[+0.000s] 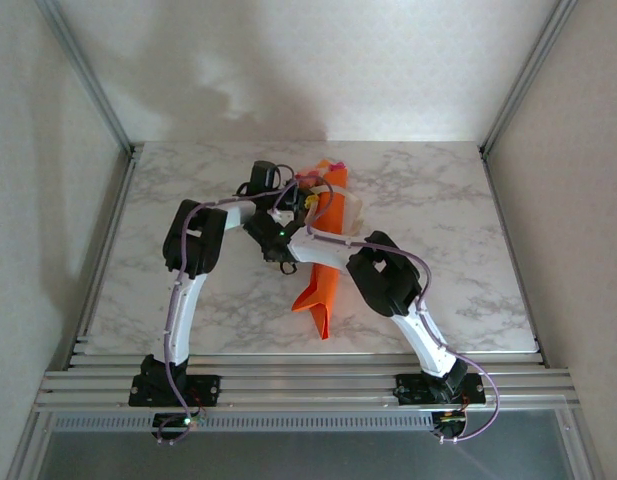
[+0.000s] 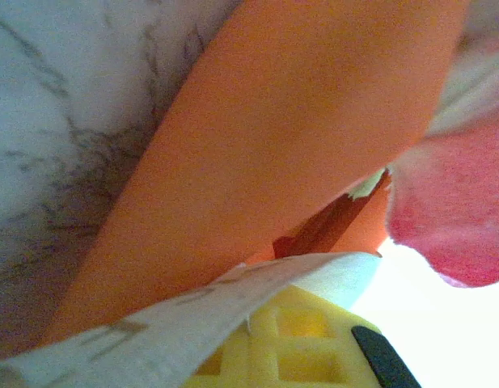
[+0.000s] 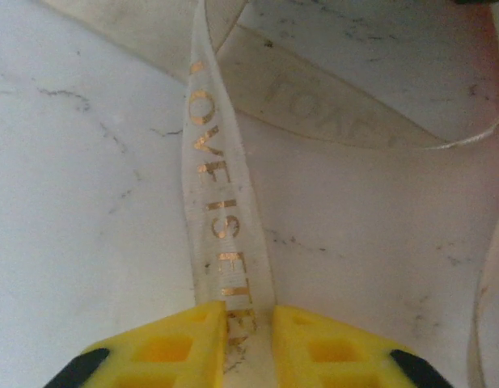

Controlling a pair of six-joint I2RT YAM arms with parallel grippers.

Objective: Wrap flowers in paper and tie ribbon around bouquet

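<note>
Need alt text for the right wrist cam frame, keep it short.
A translucent cream ribbon with gold lettering sits between the two yellow jaws of the right gripper and runs up across the white marble table. Near the top it crosses another stretch of ribbon; whether the jaws pinch it is unclear.

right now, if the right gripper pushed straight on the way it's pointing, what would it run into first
The right gripper would first push the ribbon strand between its jaws. Depth is unclear, so whether it would then meet the marble table or the ribbon's other loop crossing ahead can't be told.
</note>
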